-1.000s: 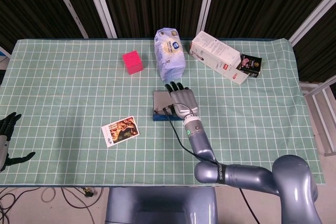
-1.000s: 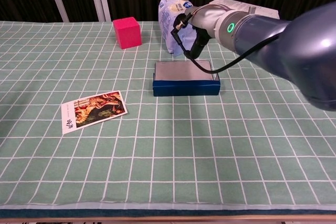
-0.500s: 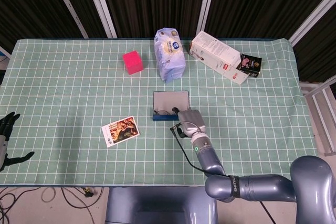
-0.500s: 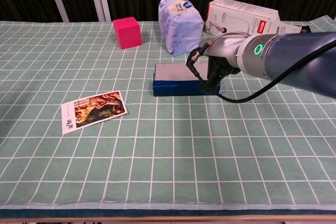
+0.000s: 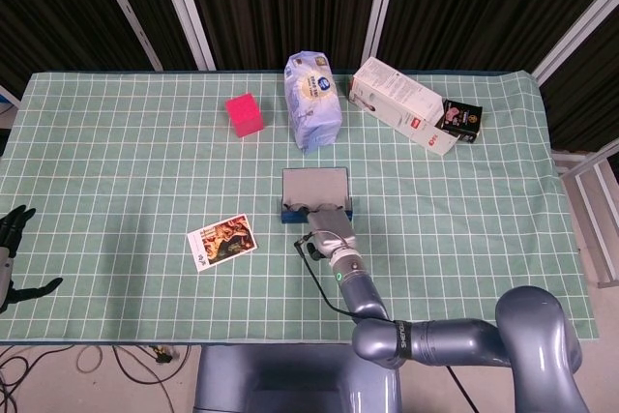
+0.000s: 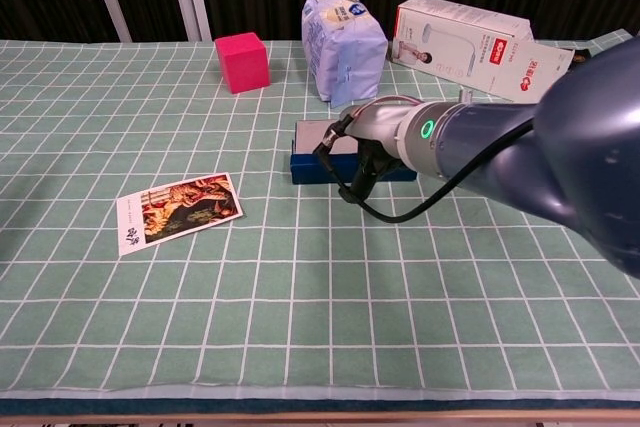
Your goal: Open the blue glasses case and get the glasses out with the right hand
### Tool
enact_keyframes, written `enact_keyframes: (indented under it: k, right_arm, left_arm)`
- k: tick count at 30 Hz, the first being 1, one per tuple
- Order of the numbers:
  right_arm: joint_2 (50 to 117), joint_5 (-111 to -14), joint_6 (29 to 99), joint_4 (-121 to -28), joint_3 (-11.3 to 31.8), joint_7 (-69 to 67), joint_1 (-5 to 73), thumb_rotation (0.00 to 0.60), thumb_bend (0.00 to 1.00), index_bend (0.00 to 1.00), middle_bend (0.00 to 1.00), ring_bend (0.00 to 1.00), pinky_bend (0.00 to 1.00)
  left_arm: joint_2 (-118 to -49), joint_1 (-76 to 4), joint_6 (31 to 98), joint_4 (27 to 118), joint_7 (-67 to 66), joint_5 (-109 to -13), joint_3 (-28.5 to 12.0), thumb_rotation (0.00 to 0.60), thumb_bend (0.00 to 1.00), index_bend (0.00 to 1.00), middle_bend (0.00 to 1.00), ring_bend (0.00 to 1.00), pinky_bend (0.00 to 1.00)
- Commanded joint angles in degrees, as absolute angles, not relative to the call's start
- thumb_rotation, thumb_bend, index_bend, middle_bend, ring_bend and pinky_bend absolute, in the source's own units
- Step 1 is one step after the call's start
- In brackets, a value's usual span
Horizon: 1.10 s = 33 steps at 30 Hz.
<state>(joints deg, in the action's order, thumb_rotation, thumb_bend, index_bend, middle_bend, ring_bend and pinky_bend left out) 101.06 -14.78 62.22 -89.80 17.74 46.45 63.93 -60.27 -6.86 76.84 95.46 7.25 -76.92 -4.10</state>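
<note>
Head view: right hand point(image 5: 322, 221) covers the near edge of the blue glasses case point(image 5: 314, 185), grip unclear; blue bag point(image 5: 312, 101) beyond, picture card point(image 5: 221, 242) to its left; left hand point(image 5: 12, 239) open at table edge. Chest view: forearm hides the case front point(image 6: 320, 169); pink cube point(image 6: 242, 61) beyond.

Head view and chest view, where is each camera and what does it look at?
Head view: high up, looking steeply down on the whole table; shows the right hand at the blue glasses case and the left hand at the edge.
Chest view: low, looking across the table; shows the right arm.
Both share the case and pink cube.
</note>
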Motion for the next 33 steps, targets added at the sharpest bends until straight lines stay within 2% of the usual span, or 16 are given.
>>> enact_keyframes:
  k: [1, 21, 28, 33]
  right_arm:
    - [102.74, -15.65, 61.76, -87.46, 18.23, 45.86, 64.73, 0.6, 0.5, 0.19, 0.94, 1.0, 1.0]
    - [105.46, -16.22, 60.91, -83.8, 18.47, 44.91, 64.52, 0.6, 0.5, 0.19, 0.94, 1.0, 1.0]
    - [104.68, -16.42, 60.81, -87.22, 17.83, 44.99, 63.89, 0.6, 0.5, 0.26, 0.94, 1.0, 1.0]
    - [101.7, -15.09, 62.07, -92.82, 16.65, 47.0, 63.42, 0.6, 0.5, 0.29, 0.94, 1.0, 1.0]
  left_arm:
    - [-60.24, -6.91, 76.68, 95.46, 7.39, -76.76, -4.16, 0.6, 0.0, 0.0, 0.0, 0.0, 0.0]
    - [-60.17, -7.1, 76.17, 95.6, 7.5, -76.48, -4.2, 0.6, 0.0, 0.0, 0.0, 0.0, 0.0]
    - [-60.14, -7.02, 76.32, 95.57, 7.69, -76.6, -4.18, 0.6, 0.0, 0.0, 0.0, 0.0, 0.0]
    - [-60.11, -6.95, 76.43, 95.58, 7.91, -76.77, -4.14, 0.6, 0.0, 0.0, 0.0, 0.0, 0.0]
